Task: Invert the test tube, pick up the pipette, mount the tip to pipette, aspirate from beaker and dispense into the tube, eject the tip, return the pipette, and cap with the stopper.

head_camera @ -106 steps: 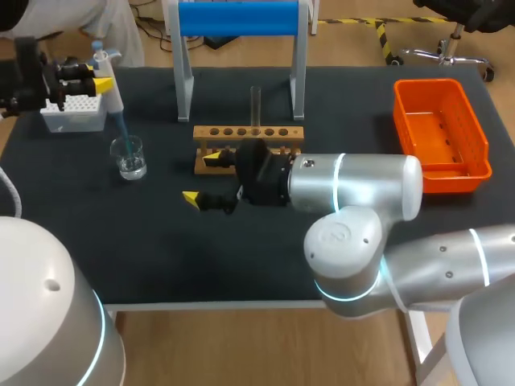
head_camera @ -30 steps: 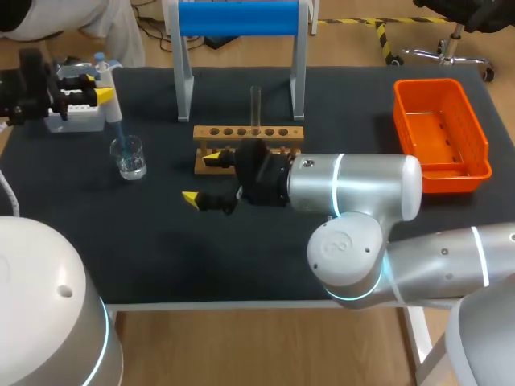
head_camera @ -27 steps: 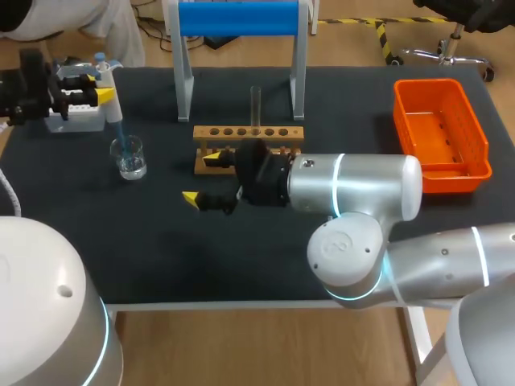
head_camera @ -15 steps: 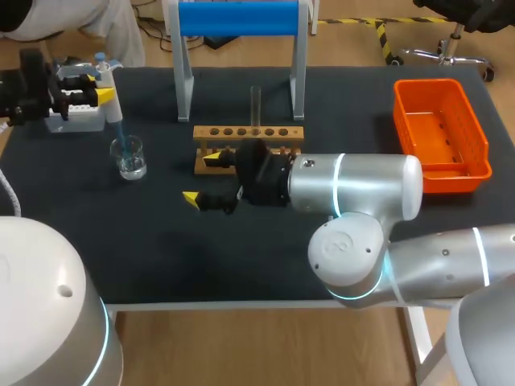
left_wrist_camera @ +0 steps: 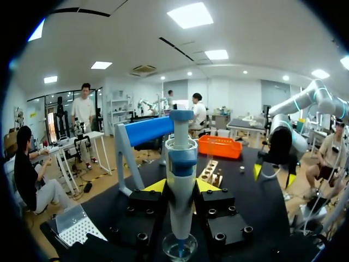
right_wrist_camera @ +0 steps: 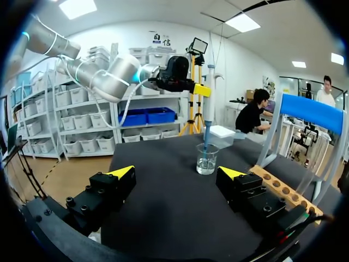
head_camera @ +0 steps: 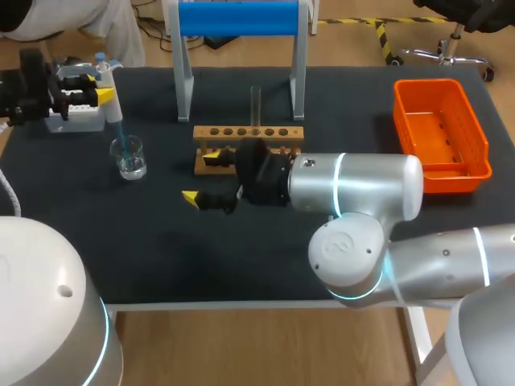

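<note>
My left gripper (head_camera: 80, 83) is shut on a white and blue pipette (head_camera: 106, 80) at the table's far left. The pipette's blue tip reaches down into a small glass beaker (head_camera: 129, 157). In the left wrist view the pipette (left_wrist_camera: 181, 180) stands upright between the fingers of my left gripper (left_wrist_camera: 181, 186), with the beaker (left_wrist_camera: 180, 246) right under it. A clear test tube (head_camera: 256, 104) stands upright in the wooden rack (head_camera: 248, 133). My right gripper (head_camera: 203, 178) stands open in front of the rack's left end, holding nothing. From the right wrist, my right gripper (right_wrist_camera: 177, 173) faces the beaker (right_wrist_camera: 206, 158).
A white tip box (head_camera: 76, 117) sits behind the beaker, under my left gripper. A stand with a blue bar (head_camera: 240, 18) rises behind the rack. An orange bin (head_camera: 441, 137) lies at the far right.
Over the last second only my right gripper has begun to move. Since the earliest frame my left gripper has shifted slightly with the pipette, which now stands more upright over the beaker.
</note>
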